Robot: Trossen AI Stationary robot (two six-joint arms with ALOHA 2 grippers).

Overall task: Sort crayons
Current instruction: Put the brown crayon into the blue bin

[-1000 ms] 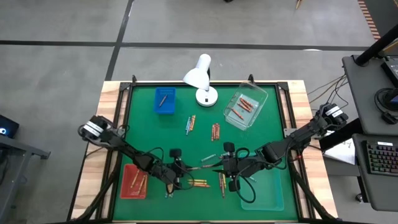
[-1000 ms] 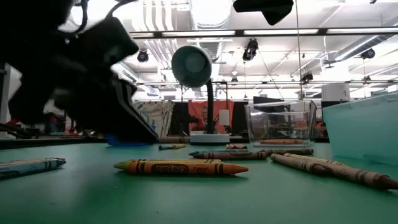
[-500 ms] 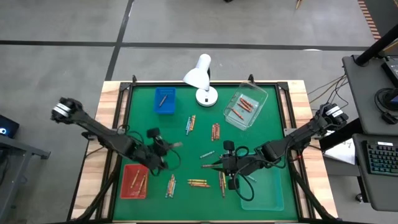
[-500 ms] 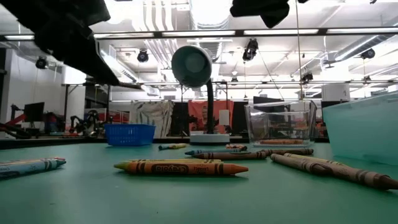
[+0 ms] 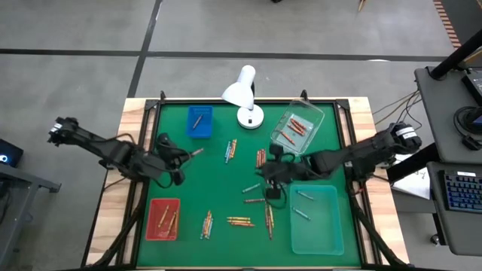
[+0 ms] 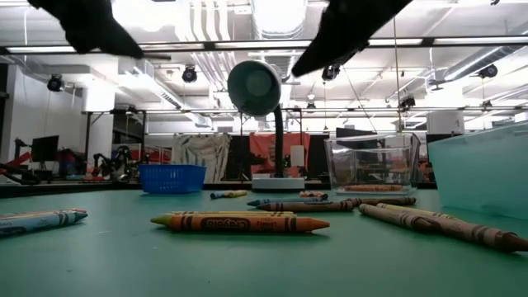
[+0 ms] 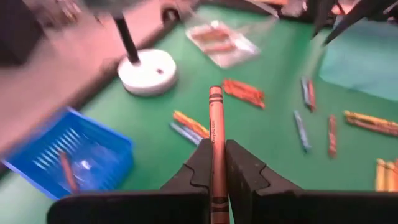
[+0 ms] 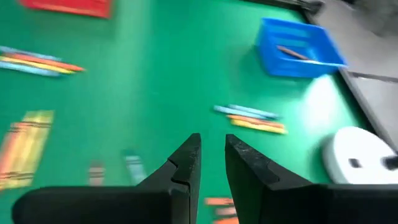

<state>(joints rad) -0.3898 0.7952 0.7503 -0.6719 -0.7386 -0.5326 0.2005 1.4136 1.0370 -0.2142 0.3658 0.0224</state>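
My left gripper point(image 5: 188, 153) is over the table's left half, between the blue basket point(image 5: 199, 121) and the red tray point(image 5: 163, 219), shut on a brown crayon point(image 7: 214, 144). My right gripper point(image 5: 263, 172) hovers near the table's middle, narrowly open and empty point(image 8: 211, 148), beside a bunch of orange crayons point(image 5: 260, 158). Several loose crayons lie flat on the green mat: a pair point(image 5: 230, 150), and groups near the front point(image 5: 239, 220) point(image 5: 206, 223) point(image 5: 269, 218). The low view shows crayons on the mat point(image 6: 239, 221). My left gripper pinches the brown crayon between its two fingers point(image 7: 199, 169), on its wrapped shaft toward the rear end point(image 7: 215, 177). The fingers lie along the crayon, whose tip sticks out forward past the fingertips. The crayon is lifted clear of the mat.
A white desk lamp point(image 5: 245, 94) stands at the far middle. A clear bin point(image 5: 297, 132) with red crayons is at the far right. A teal tray point(image 5: 324, 233) at the near right holds two blue crayons. The blue basket holds one crayon; the red tray holds two.
My left gripper has risen from the crayons near the front middle and gone toward the table's left and far side, carrying the brown crayon clear of the mat. My right gripper has gone from the near middle toward the far edge.
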